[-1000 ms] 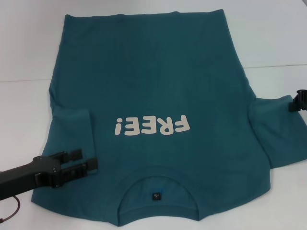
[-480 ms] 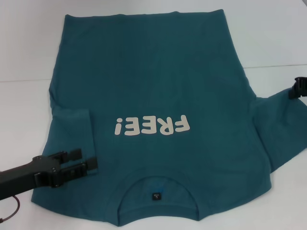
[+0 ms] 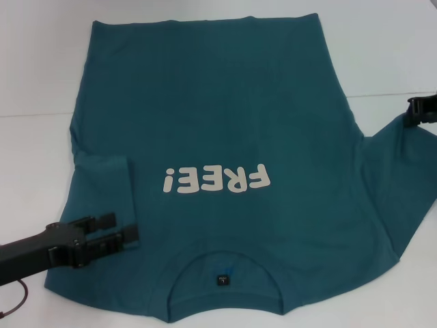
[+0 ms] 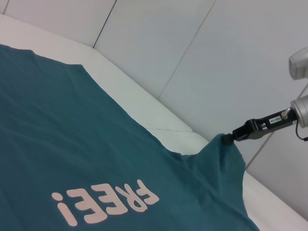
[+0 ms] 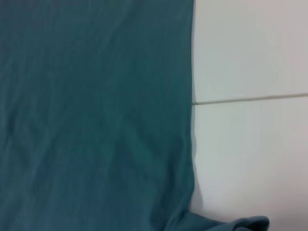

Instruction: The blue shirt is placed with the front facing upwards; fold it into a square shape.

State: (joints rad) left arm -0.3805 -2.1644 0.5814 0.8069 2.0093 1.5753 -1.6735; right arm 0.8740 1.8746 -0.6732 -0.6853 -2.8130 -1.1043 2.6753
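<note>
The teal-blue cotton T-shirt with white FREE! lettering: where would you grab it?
Probably by a loose sleeve edge of the teal-blue cotton T-shirt, coming from the side, as the right gripper does: its sleeve tents up there, while the body lies flat.

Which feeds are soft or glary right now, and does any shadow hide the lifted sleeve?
Head view: even light, no glare; the blue shirt and its lettering read clearly, and the right gripper is cut by the frame edge. Left wrist view: sharp; the raised sleeve shows plainly, only lightly shaded. Right wrist view: soft, fabric weave smeared, bright table nearly washed out.
</note>
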